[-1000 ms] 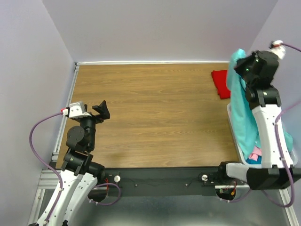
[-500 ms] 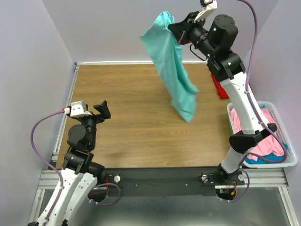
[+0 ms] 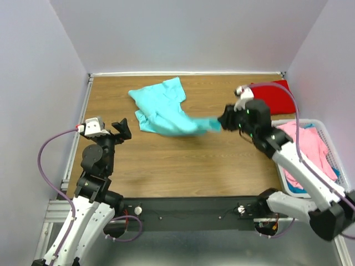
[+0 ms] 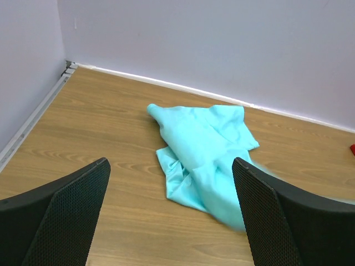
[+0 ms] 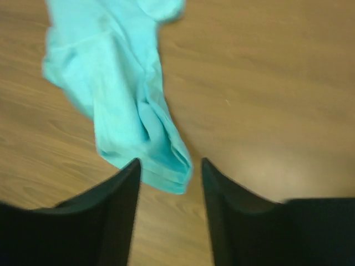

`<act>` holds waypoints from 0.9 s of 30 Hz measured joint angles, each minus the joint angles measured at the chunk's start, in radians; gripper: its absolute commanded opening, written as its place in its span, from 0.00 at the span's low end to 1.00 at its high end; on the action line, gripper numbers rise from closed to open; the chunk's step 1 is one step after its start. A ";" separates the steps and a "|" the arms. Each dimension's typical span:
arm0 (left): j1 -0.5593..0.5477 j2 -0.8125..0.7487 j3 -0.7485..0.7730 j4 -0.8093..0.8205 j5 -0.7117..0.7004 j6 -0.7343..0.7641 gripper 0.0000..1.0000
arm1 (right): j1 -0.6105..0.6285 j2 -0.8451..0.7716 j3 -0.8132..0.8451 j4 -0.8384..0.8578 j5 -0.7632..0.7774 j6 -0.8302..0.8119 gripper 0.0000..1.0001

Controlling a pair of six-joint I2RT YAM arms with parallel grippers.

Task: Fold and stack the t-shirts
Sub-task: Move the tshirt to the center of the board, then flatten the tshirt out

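An aqua-teal t-shirt (image 3: 163, 108) lies crumpled on the wooden table, one end stretched and blurred toward my right gripper (image 3: 222, 123). The right wrist view shows this t-shirt (image 5: 116, 94) just ahead of the right gripper (image 5: 170, 163), whose jaws are open with the cloth's tip at their mouth, not pinched. My left gripper (image 3: 119, 128) stands wide open at the left; from it the t-shirt (image 4: 205, 144) lies ahead of the empty gripper (image 4: 171, 163). A bright red t-shirt (image 3: 274, 95) rests folded at the back right. Pink (image 3: 310, 144) and blue-teal (image 3: 297, 188) t-shirts fill the basket.
A white plastic basket (image 3: 310, 121) stands at the table's right edge, beside the right arm. Purple walls close the table at the back and on both sides. A metal rail (image 3: 80, 127) runs along the left edge.
The right arm lifted the aqua-teal t-shirt from the basket, swung it high over the table, then dropped low. The t-shirt now lies on the table and the right jaws have opened.
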 measured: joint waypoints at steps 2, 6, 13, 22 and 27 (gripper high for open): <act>0.000 0.007 0.000 0.000 0.000 0.000 0.98 | -0.002 -0.123 -0.130 -0.058 0.090 0.024 0.72; 0.000 0.035 0.000 0.008 0.002 -0.001 0.98 | -0.003 -0.279 -0.198 -0.117 0.153 0.059 0.77; 0.000 0.126 0.000 0.023 0.017 -0.015 0.98 | -0.003 -0.021 -0.105 -0.093 -0.013 0.057 0.71; 0.000 0.161 0.001 0.021 0.017 -0.024 0.98 | 0.024 0.500 0.026 0.017 -0.202 0.106 0.70; 0.000 0.161 0.001 0.018 0.017 -0.024 0.98 | 0.024 0.620 0.061 0.056 -0.184 0.153 0.70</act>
